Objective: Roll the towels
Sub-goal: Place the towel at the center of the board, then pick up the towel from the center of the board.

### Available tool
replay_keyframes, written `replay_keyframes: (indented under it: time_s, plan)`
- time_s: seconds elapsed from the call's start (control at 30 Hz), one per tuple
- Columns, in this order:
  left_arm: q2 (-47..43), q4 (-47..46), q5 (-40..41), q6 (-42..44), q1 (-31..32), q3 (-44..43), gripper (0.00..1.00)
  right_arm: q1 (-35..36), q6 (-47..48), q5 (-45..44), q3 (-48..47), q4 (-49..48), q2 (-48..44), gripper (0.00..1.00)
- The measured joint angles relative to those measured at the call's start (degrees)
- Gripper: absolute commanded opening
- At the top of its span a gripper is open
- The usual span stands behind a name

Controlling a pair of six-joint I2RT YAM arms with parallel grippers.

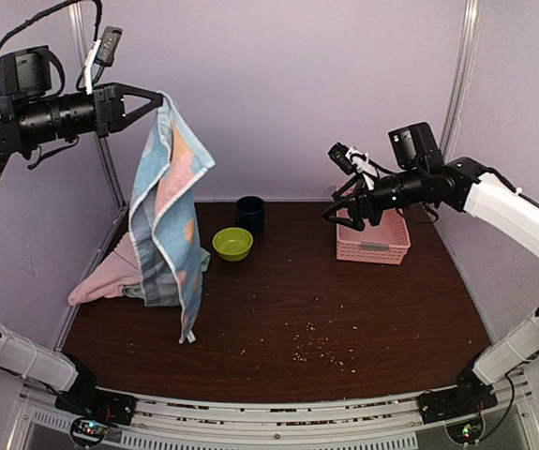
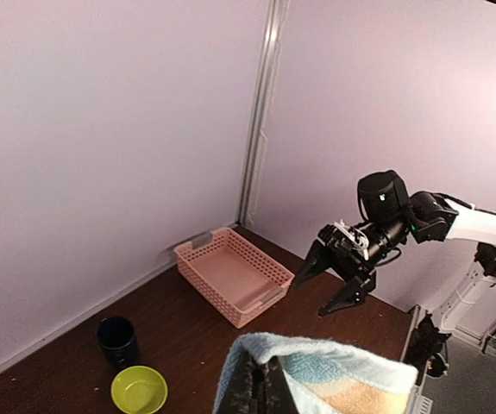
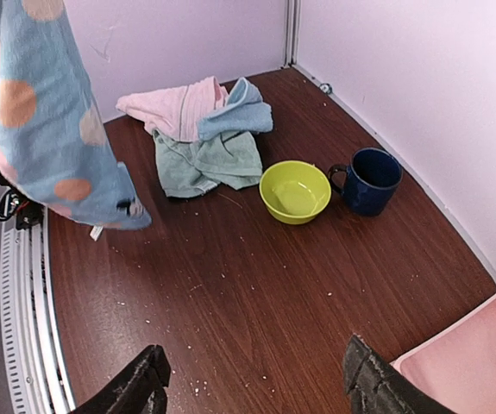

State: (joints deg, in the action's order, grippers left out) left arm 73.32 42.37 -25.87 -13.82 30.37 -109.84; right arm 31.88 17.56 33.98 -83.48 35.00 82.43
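Right gripper [image 1: 342, 221] open near basket [image 1: 372, 251]; bowl [image 1: 232, 253] beside mug [image 1: 249, 216].

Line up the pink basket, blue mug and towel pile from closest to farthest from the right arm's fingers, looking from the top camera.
1. Pink basket, close by the right fingers, on the right.
2. Blue mug, back middle.
3. Towel pile, far left.

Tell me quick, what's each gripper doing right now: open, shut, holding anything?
Left gripper: shut on the spotted towel, which hangs from it.
Right gripper: open, holding nothing.
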Motion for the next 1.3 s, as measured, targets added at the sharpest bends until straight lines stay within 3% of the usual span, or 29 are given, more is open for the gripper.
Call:
replay_keyframes:
  time_s: [0.1, 0.23, 0.47, 0.53, 0.57, 0.7, 0.8, 1.03, 1.13, 1.3]
  plan:
    - [1.25, -3.85, -5.09, -2.21, 1.60, 3.41, 0.00, -0.96, -0.22, 2.49, -0.33, 0.44, -2.25, 0.71]
    - [6.14, -7.56, -7.89, -2.67, 8.96, 6.60, 0.00, -5.31, -0.50, 6.49, 1.75, 0.31, -5.62, 0.71]
    - [31.58, -14.67, -7.87, -1.27, 23.89, 6.80, 0.00, -25.35, -2.49, 10.58, 9.64, 0.74, -9.33, 0.70]
    - [41.27, -15.89, -7.48, -1.51, 26.34, 4.52, 0.27, -31.93, -3.02, 11.89, 9.84, 0.76, -8.66, 0.70]
    - [46.47, -15.06, -7.13, -1.29, 27.26, 1.55, 0.36, -34.67, -3.06, 12.44, 9.84, 0.70, -8.22, 0.70]
    - [58.60, -10.05, -1.25, 0.72, 28.70, -10.23, 0.51, -39.04, -0.81, 12.33, 9.84, 2.05, -7.32, 0.70]
    - [55.43, -8.52, 5.25, 2.91, 28.26, -7.02, 0.53, -37.88, 4.55, 11.89, 10.58, 4.28, -7.67, 0.64]
    - [27.61, -12.85, 13.11, 2.58, 21.59, 25.75, 0.49, -26.67, 21.97, 5.20, 19.30, 11.04, -8.63, 0.50]
    - [20.50, -14.27, 14.78, 0.85, 17.90, 36.68, 0.46, -14.58, 27.06, 2.32, 22.99, 13.64, -8.57, 0.39]
    - [16.04, -16.87, 17.07, -3.13, 17.11, 49.70, 0.37, -2.73, 31.80, -3.06, 26.67, 15.45, -8.44, 0.36]
